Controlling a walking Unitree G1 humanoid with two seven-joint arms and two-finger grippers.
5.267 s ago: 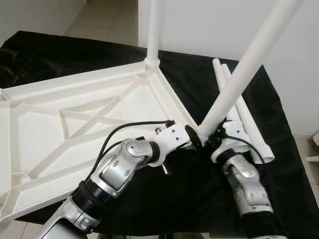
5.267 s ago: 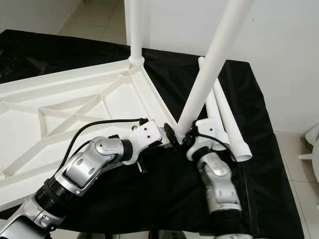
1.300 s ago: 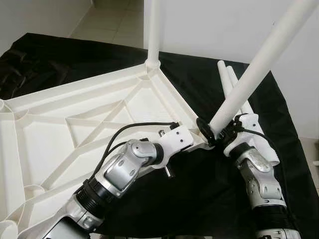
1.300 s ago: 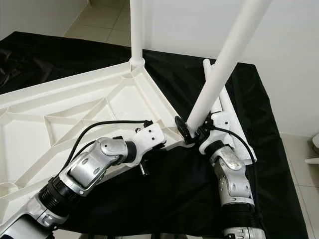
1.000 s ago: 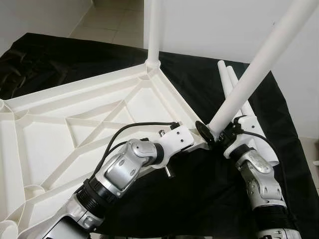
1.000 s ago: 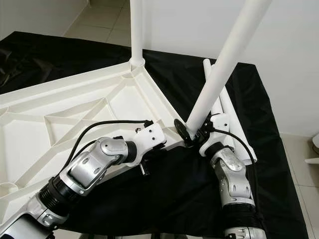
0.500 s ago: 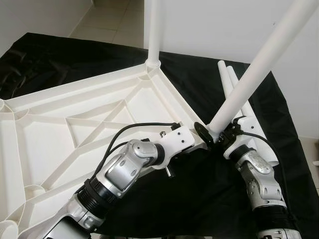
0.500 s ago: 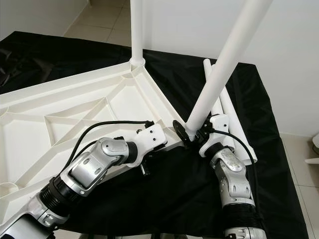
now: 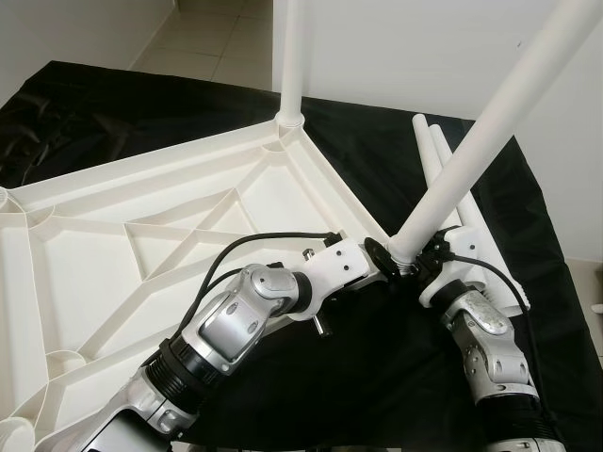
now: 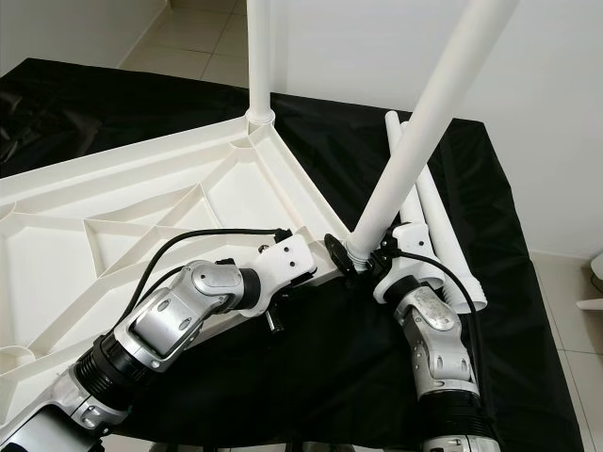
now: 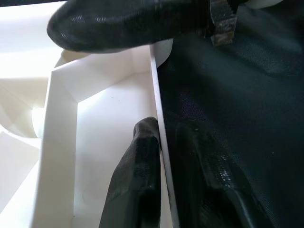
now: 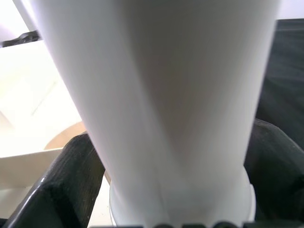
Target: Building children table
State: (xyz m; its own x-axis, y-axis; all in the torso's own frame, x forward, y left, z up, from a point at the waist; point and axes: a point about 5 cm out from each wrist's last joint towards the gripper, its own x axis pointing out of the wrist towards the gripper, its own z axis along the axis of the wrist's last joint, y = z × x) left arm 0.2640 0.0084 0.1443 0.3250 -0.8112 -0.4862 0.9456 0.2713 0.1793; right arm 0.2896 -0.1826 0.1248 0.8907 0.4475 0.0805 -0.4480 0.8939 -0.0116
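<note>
The white children's table top [image 9: 160,226] lies upside down on a black cloth [image 9: 377,358], one leg [image 9: 289,56] standing upright in its far corner. At the near corner the right gripper [image 10: 363,256] clasps a tilted leg [image 9: 471,151]; the right wrist view shows its base just above a round socket, though whether it is seated is unclear. The left gripper [image 11: 164,152] pinches the frame's edge wall. Two spare legs [image 9: 462,217] lie beside.

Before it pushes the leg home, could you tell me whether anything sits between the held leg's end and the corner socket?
Nothing visible does. The right gripper holds the tilted leg with its end right at the near corner of the tabletop, whose rim the left gripper pinches. The socket itself is hidden.
</note>
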